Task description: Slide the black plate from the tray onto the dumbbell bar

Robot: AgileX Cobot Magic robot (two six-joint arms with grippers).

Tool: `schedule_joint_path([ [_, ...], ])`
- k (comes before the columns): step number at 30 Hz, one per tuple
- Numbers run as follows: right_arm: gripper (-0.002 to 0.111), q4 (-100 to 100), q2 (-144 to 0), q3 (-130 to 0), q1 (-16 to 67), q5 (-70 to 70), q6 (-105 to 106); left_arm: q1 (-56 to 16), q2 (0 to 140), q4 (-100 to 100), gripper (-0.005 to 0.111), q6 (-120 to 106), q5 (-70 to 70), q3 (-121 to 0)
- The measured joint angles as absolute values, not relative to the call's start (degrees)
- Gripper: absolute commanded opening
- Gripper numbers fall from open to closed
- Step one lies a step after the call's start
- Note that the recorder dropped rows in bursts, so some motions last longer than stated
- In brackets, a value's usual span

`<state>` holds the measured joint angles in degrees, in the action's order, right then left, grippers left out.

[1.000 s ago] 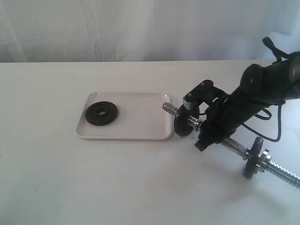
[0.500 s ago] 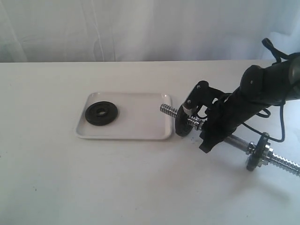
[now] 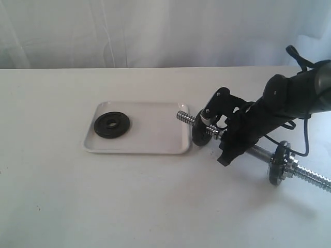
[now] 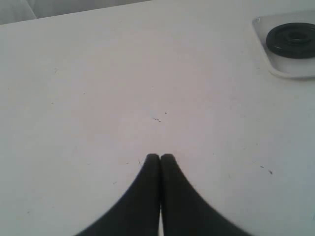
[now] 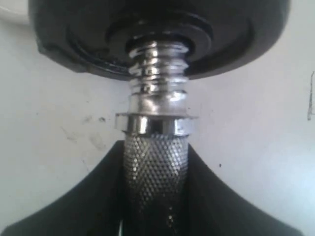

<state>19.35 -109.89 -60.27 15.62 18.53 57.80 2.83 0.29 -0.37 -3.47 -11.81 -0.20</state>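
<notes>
The black plate (image 3: 112,125) lies flat at the left end of the white tray (image 3: 155,139); the left wrist view also shows this plate (image 4: 292,40) and a corner of the tray (image 4: 285,73). The dumbbell bar (image 3: 258,153) slants across the table right of the tray. It carries one black disc (image 3: 199,135) near the tray's edge and another (image 3: 277,164) toward its far end. My right gripper (image 3: 226,143) is shut on the bar's knurled middle (image 5: 155,177), just behind a silver collar (image 5: 156,122). My left gripper (image 4: 160,157) is shut and empty over bare table.
The bar's threaded end (image 3: 184,117) pokes over the tray's right rim. A black cable (image 3: 305,139) loops behind the right arm. White curtain closes the back of the table.
The right gripper has shifted the bar slightly: the far disc swung right, then back and a little up in the view. The plate on the tray and the left gripper have not moved.
</notes>
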Motion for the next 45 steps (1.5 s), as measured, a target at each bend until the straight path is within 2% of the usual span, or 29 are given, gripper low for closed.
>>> schedule_joint_path([
  [4, 0.037, 19.24, -110.8, -60.16, 15.62, 18.95, 57.8, 2.83, 0.29, -0.37, 0.0, -3.47, -11.81, -0.2],
  [20, 0.036, 21.45, -111.38, -60.16, 15.62, 15.9, 57.8, 2.83, 0.29, -0.37, 0.0, -3.47, -11.81, -0.2],
  [23, 0.029, 21.83, -111.41, -60.16, 16.36, 15.32, 58.18, 2.83, 0.29, -0.37, 0.0, -3.47, -11.81, -0.2],
  [27, 0.001, 21.73, -111.5, -60.06, 17.16, 14.3, 59.47, 2.83, 0.29, -0.37, 0.0, -3.47, -11.81, -0.2],
  [40, 0.0, 21.84, -111.16, -60.06, 17.12, 14.83, 60.55, 2.83, 0.29, -0.37, 0.0, -3.47, -11.81, -0.2],
  [45, 0.0, 24.67, -109.91, -59.67, 16.07, 19.15, 64.3, 2.83, 0.29, -0.37, 0.0, -3.47, -11.81, -0.2],
])
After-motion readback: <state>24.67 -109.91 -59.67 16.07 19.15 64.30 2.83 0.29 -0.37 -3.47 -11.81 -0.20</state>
